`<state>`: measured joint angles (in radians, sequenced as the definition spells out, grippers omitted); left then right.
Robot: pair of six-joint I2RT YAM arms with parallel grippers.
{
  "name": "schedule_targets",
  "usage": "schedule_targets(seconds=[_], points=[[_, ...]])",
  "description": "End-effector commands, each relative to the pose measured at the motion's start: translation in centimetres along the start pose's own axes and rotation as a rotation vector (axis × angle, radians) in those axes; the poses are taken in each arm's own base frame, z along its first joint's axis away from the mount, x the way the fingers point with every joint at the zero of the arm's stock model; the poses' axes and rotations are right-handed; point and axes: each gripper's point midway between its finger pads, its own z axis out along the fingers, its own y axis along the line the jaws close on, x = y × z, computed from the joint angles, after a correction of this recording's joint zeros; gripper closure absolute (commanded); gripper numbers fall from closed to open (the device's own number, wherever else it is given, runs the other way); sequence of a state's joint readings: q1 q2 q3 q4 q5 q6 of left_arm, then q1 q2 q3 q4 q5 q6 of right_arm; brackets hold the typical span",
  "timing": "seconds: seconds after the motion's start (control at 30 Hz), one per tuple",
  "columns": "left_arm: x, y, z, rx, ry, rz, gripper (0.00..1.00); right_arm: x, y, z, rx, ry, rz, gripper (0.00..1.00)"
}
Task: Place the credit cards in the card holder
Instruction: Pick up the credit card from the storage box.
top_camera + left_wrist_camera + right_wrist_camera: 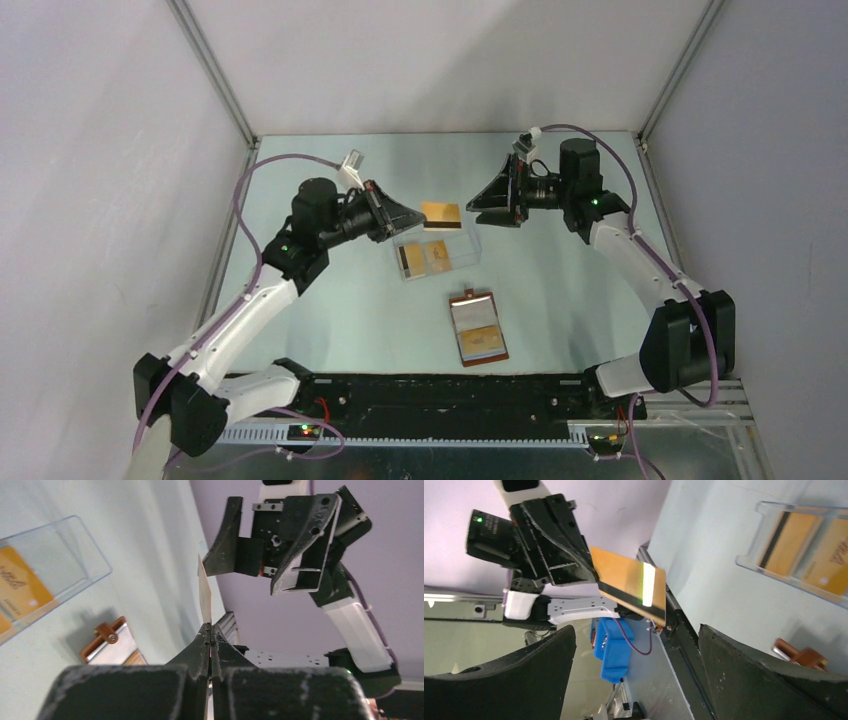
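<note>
One orange-gold card [441, 215] is held above the table [330, 320] by the left gripper [418, 216], whose fingers are pressed shut on the card's left edge. From the left wrist the card is seen edge-on, standing out of the closed fingertips. A dark stripe along one long edge is shown in the right wrist view. The right gripper [476, 214] is found just beside the card's opposite edge, its fingers spread wide and nothing gripped between them. Near the held card, about the middle of the table, a clear plastic box [468, 255] is placed, and further cards [432, 257] are seen lying flat inside it, one with a dark stripe. The card holder [478, 328] is laid open between the box and the near edge of the table, well apart from both grippers, its snap tab turned toward the box. Something orange-gold is seen in its near half, but whether it is a card cannot be told
</note>
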<state>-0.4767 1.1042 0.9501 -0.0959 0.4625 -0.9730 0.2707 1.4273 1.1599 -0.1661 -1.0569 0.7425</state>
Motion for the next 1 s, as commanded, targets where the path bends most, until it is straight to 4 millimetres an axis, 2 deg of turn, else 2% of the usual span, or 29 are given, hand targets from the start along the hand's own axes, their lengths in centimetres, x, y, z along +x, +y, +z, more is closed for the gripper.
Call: schedule_targets(seconds=[0.0,0.13,0.23,0.37,0.43,0.5,0.53,0.57,0.6,0.63,0.67,0.7,0.73,0.8,0.93,0.97], points=[[-0.3,-5.1,-1.2,0.178,-0.019,0.019,1.0,0.2,4.2,0.4,-0.14,0.019,-0.061,0.06],[0.0,-6.1,-1.4,0.204,-0.017,0.021,1.0,0.5,5.1,1.9,-0.175,0.036,-0.048,0.1],[0.0,-6.1,-1.6,0.206,-0.023,0.012,1.0,0.2,5.9,2.5,-0.212,0.033,-0.054,0.15],[0.3,-5.9,-1.7,0.207,-0.025,0.002,1.0,0.0,7.4,2.6,-0.266,0.039,-0.029,0.29],[0.3,-5.7,-1.8,0.205,-0.028,0.0,1.0,-0.1,8.1,2.4,-0.297,0.035,-0.031,0.43],[0.4,-5.5,-1.8,0.202,-0.031,-0.001,1.0,0.0,8.5,2.3,-0.31,0.034,-0.037,0.71],[0.4,-5.5,-1.7,0.201,-0.03,0.001,1.0,0.1,8.6,2.2,-0.31,0.036,-0.038,0.78],[0.5,-5.3,-1.7,0.198,-0.027,0.001,0.97,0.1,8.5,2.1,-0.307,0.035,-0.048,0.89],[0.5,-5.2,-1.6,0.197,-0.025,0.006,0.83,0.3,8.4,2.0,-0.298,0.039,-0.042,0.93],[0.6,-5.0,-1.5,0.194,-0.019,0.008,0.74,0.4,8.3,1.8,-0.295,0.041,-0.058,0.99],[0.8,-4.8,-1.4,0.194,-0.009,0.022,0.56,0.6,8.2,1.6,-0.285,0.047,-0.049,1.0],[1.0,-4.5,-1.2,0.189,-0.002,0.037,0.5,0.7,8.0,1.2,-0.282,0.054,-0.067,1.0],[1.2,-4.4,-1.1,0.19,0.007,0.046,0.39,1.0,7.8,0.9,-0.272,0.067,-0.052,1.0],[1.7,-3.5,-0.4,0.181,0.049,0.075,0.32,1.4,7.3,0.0,-0.261,0.093,-0.05,1.0],[3.8,-2.9,0.2,0.221,0.201,0.162,0.3,3.2,6.2,-1.6,-0.244,0.16,-0.067,1.0],[4.2,-2.8,0.2,0.239,0.228,0.195,0.3,4.0,5.9,-1.9,-0.234,0.191,-0.021,1.0]])
